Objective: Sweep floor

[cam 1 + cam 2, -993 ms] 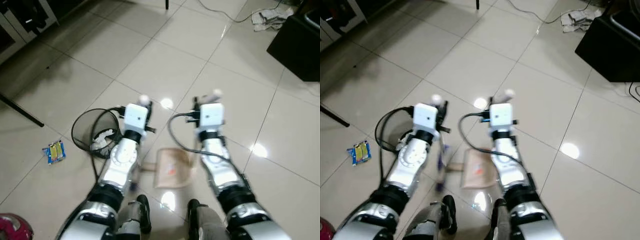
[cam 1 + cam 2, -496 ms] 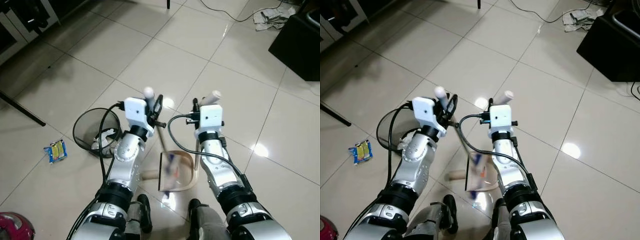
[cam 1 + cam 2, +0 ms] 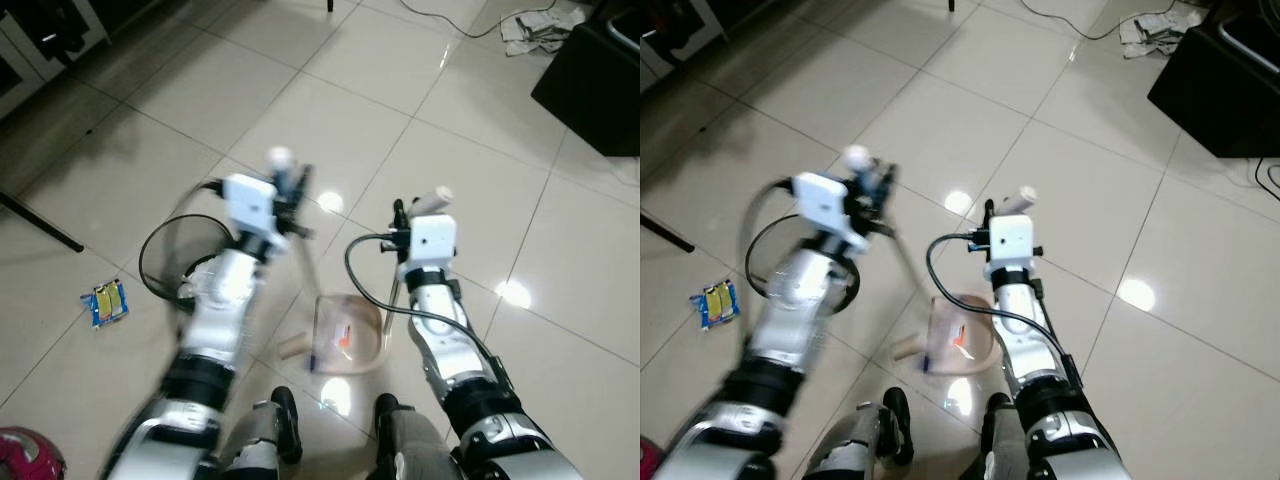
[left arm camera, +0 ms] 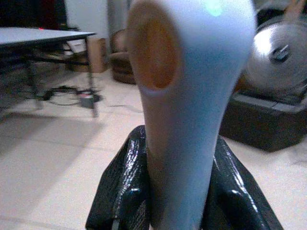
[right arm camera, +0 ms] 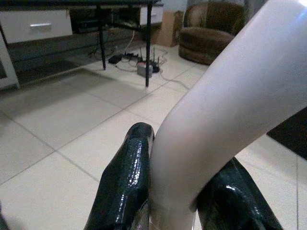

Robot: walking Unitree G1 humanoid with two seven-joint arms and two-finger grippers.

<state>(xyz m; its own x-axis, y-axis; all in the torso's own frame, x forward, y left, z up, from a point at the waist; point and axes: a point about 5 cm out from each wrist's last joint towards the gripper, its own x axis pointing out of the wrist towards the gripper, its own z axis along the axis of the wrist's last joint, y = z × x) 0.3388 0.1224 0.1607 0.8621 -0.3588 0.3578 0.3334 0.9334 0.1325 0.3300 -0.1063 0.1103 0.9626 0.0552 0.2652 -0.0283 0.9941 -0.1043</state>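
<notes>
Between the robot's feet sits the dustpan (image 3: 345, 335) — right pincer (image 5: 180, 201) clamps its handle, left pincer (image 4: 180, 206) grips the broom (image 3: 902, 262). Sweeping underway; next likely the cardboard roll beside the dustpan.

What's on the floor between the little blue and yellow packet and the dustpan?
The black mesh wastebasket stands between the packet and the dustpan; the blurred left arm crosses in front. Seen in the left eye view.
</notes>
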